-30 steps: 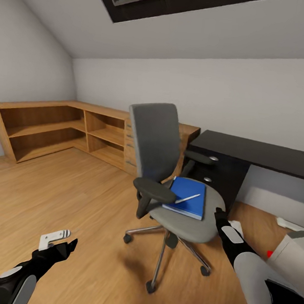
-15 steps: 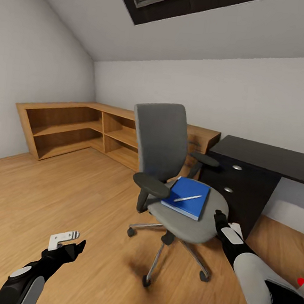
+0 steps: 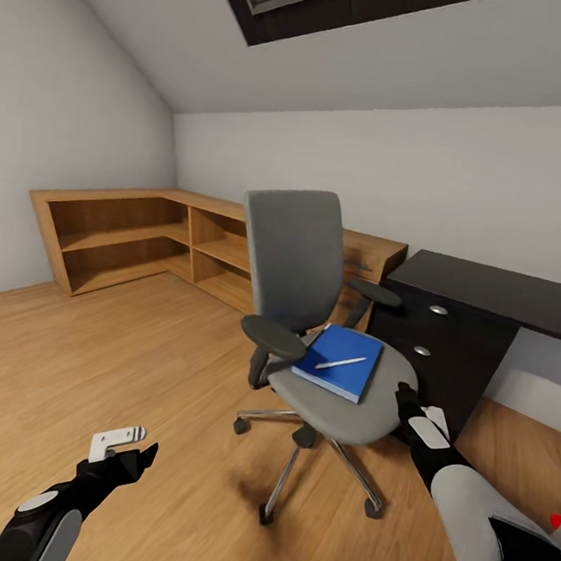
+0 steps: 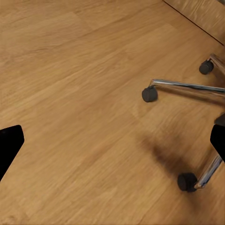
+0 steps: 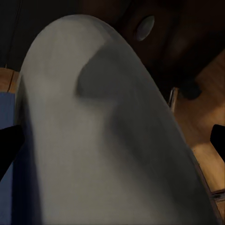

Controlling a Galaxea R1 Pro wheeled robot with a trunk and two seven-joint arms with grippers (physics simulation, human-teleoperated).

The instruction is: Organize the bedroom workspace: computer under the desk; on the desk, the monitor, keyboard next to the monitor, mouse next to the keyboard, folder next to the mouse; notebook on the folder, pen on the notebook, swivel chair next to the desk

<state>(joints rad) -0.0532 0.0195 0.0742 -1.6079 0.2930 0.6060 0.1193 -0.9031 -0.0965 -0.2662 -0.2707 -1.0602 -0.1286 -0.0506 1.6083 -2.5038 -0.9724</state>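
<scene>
Right pincer (image 3: 404, 399), spread wide against swivel chair (image 3: 311, 318) seat, could roll chair, sliding pen (image 3: 339, 363) off folder (image 3: 338, 361); left pincer (image 3: 129, 446) wide, empty.

Head camera looks down over the swivel chair (image 3: 320, 319); the left wrist camera sees mostly floor, the right sees the chair close, perhaps nearly touching.
</scene>
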